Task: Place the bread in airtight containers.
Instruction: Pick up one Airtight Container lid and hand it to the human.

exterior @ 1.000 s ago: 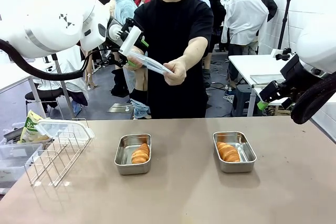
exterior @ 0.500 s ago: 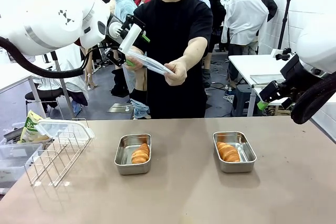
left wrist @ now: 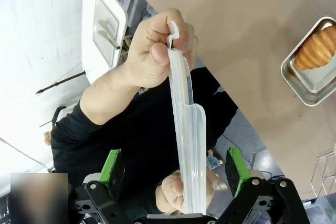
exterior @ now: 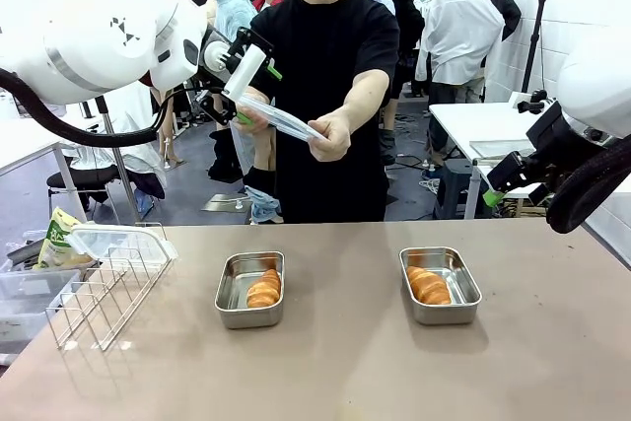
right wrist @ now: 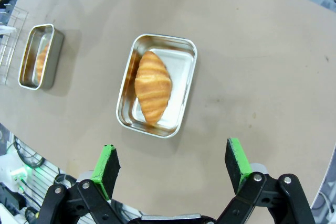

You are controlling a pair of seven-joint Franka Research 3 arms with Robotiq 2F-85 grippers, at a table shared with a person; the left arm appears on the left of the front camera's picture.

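Two steel airtight containers sit uncovered on the table, the left one [exterior: 250,305] and the right one [exterior: 440,303]. Each holds one piece of golden bread [exterior: 264,289] [exterior: 428,286]. A person at the far side holds a clear lid [exterior: 281,117] in both hands, up in the air. My left gripper [exterior: 251,96] is raised beside it. In the left wrist view its jaws stand open on either side of the lid [left wrist: 186,129], with the green pads [left wrist: 113,166] clear of it. My right gripper [right wrist: 170,169] is open above the right container [right wrist: 181,59] and its bread [right wrist: 152,90].
A wire rack [exterior: 108,288] stands at the table's left end, with another clear lid [exterior: 113,241] resting on top. Plastic bins [exterior: 25,293] sit at the left edge. The person's hand [left wrist: 155,51] pinches the lid's far end.
My left gripper's jaws have spread wider around the lid and the wrist has shifted slightly. The person keeps hold of the lid. The right arm is still.
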